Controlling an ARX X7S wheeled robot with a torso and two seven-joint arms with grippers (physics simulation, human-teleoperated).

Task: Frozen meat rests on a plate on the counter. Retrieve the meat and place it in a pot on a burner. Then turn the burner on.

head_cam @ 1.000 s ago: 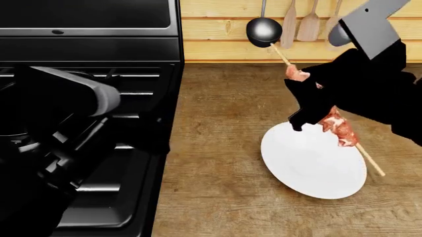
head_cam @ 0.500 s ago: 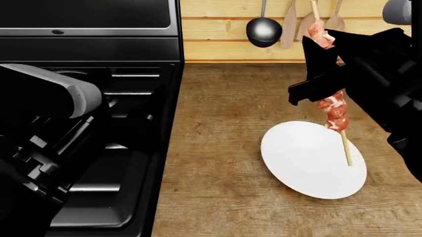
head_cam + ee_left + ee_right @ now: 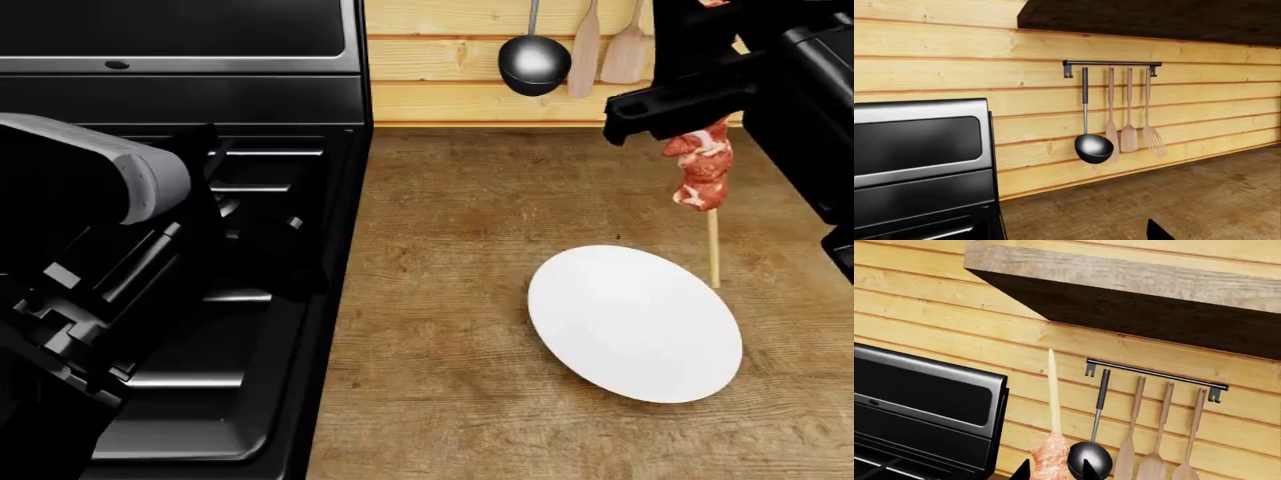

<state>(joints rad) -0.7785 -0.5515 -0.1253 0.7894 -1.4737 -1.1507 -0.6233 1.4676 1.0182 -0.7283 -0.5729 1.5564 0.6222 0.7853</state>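
Observation:
My right gripper point(image 3: 694, 115) is shut on the frozen meat point(image 3: 701, 165), high at the back right. The skewer hangs nearly upright, and its lower tip point(image 3: 713, 262) is just behind the white plate point(image 3: 634, 325). The plate lies bare on the brown counter point(image 3: 441, 300). In the right wrist view the meat point(image 3: 1051, 460) sits between my right gripper point(image 3: 1055, 471) jaws, with the skewer pointing up. My left arm point(image 3: 80, 180) hangs over the black stove point(image 3: 267, 160). Both left fingertips show, wide apart, with nothing held. The pot and the burner are hidden.
A rail on the plank wall holds a ladle point(image 3: 534, 62) and wooden spatulas point(image 3: 585, 50), close behind the held skewer. A dark wooden shelf point(image 3: 1134, 295) juts out above the rail. The stove's raised back panel point(image 3: 921, 150) stands left of the counter.
My right gripper has lifted the skewer up and back off the plate. The skewer has swung from slanted to nearly upright. My left arm has shifted slightly left over the stove.

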